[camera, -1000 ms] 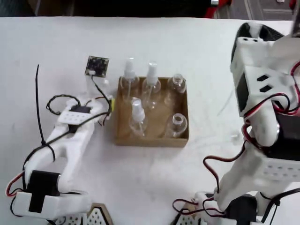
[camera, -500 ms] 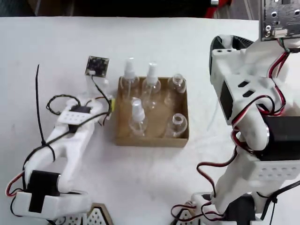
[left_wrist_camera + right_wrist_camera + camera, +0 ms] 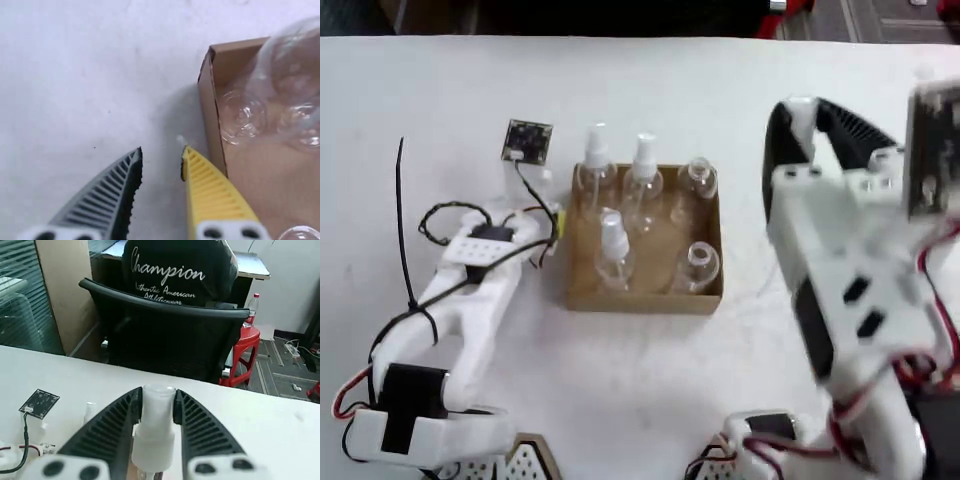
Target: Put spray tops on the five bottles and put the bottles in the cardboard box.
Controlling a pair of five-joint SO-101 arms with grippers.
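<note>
The cardboard box (image 3: 582, 297) stands mid-table with five clear bottles inside. Three bottles (image 3: 596, 170) carry white spray tops; two bottles (image 3: 696, 185) on the box's right side have bare necks. My right gripper (image 3: 157, 392) is raised high over the table's right side and shut on a white spray top (image 3: 156, 432), held upright between its black fingers. In the high view that gripper (image 3: 817, 112) hangs right of the box. My left gripper (image 3: 161, 162) rests low on the table against the box's left wall (image 3: 209, 115), open with nothing between its grey and yellow fingers.
A small black circuit board (image 3: 527, 140) on a wire lies just left of the box's far corner. A black cable tie (image 3: 405, 220) and looping wires run along the left arm (image 3: 470, 290). Bare table surrounds the box in front and behind.
The right arm has swung up and leftward, its gripper now turned toward the far side of the table. The left arm and the bottles in the box have not moved.
</note>
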